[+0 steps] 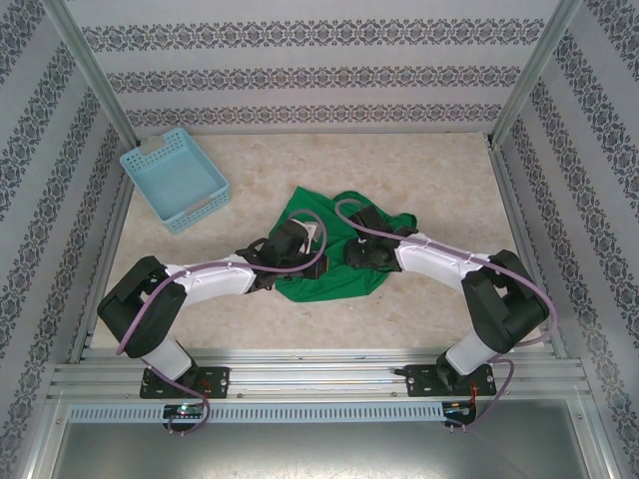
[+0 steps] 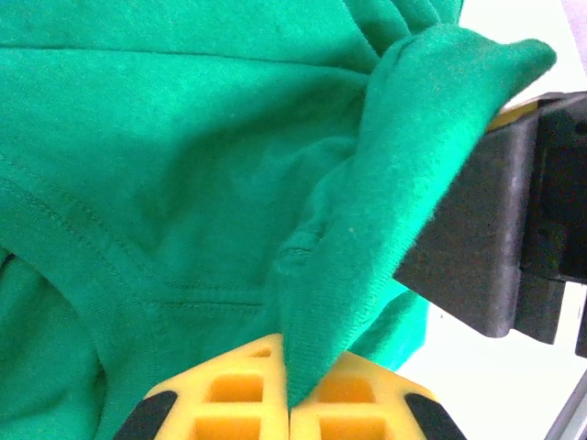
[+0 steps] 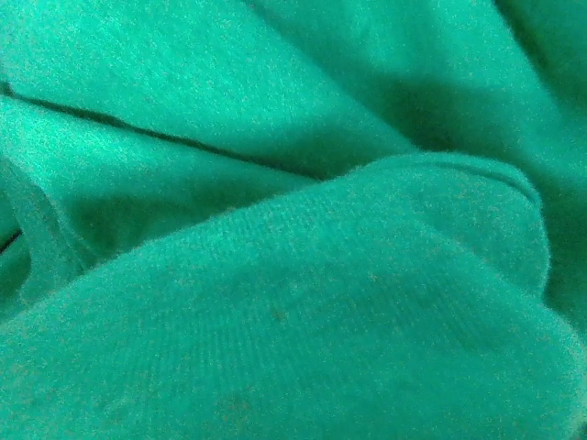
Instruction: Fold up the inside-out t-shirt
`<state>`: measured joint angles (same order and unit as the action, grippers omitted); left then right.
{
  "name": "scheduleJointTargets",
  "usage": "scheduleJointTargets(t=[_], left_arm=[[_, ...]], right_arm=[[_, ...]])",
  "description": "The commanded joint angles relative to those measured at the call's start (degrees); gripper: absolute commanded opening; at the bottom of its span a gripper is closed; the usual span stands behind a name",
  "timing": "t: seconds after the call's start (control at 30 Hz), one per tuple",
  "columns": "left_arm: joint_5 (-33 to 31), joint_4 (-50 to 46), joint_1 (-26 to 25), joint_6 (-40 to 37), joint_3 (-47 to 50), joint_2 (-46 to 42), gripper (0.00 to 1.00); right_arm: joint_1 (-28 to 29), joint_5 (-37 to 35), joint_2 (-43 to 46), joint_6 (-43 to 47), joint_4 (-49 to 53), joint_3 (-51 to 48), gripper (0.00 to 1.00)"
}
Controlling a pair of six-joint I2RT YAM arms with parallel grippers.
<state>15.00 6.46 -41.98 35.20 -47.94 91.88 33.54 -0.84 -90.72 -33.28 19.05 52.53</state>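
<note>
Bottom of the top view: ribbed aluminium rail (image 1: 319, 379) was seen, both arm bases bolted to it. Left gripper (image 2: 290, 411): yellow lattice-moulded fingers (image 2: 229, 403) were pressed together at the bottom edge of the left wrist view, with a thin pinched fold of the inside-out t-shirt (image 1: 329, 282) clamped between them. Right gripper (image 1: 364, 238) was sunk into the cloth at the centre of the top view. Its jaws were part open; any hold could not be told. The t-shirt was found bunched and creased mid-table. It was a soft, fuzzy bright green knit, with stitched seams shown at the left of the left wrist view and rounded folds in the right wrist view. Table (image 1: 439, 180): pale, mottled, stone-like top. A light blue plastic lattice basket (image 1: 172, 180), rectangular, was sat at upper left, well apart from the t-shirt. Walls (image 1: 300, 60) behind were papered in banded floral stripes.
</note>
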Motion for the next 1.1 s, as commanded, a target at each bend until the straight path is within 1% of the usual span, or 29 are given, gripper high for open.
scheduleJointTargets(t=[0.0, 0.13, 0.4, 0.57, 0.7, 0.87, 0.93, 1.07], left_arm=[[0.1, 0.7, -0.7, 0.6, -0.3, -2.1, 0.0], [0.3, 1.3, -0.7, 0.8, 0.2, -2.2, 0.0], [0.4, 1.8, -0.7, 0.9, 0.2, -2.3, 0.0], [0.5, 1.7, -0.7, 0.8, 0.4, -2.4, 0.0], [-0.5, 1.1, -0.7, 0.8, 0.4, -2.7, 0.0], [-3.6, -1.6, -0.7, 0.9, -0.1, -2.7, 0.0], [-5.4, -3.2, -0.2, 0.7, -0.6, -2.8, 0.0], [-5.7, -4.7, 2.2, 0.8, -1.1, -2.0, 0.0]], right_arm=[[1.1, -3.1, 2.0, -0.1, 1.2, 1.9, 0.39], [1.7, -4.1, 3.5, -0.6, 1.5, 1.8, 0.4], [1.4, -3.7, -1.1, -0.8, 1.4, 3.4, 0.37], [1.4, -6.3, -2.9, -0.7, 2.4, 4.0, 0.36], [1.6, -6.2, -3.2, -0.5, 2.7, 4.2, 0.28], [3.6, -3.4, 1.1, 1.1, 3.7, 3.6, 0.07], [4.3, -0.2, 5.0, 1.7, 3.6, 2.5, 0.0], [4.0, 7.3, 15.8, 1.7, 1.5, -1.8, 0.0]])
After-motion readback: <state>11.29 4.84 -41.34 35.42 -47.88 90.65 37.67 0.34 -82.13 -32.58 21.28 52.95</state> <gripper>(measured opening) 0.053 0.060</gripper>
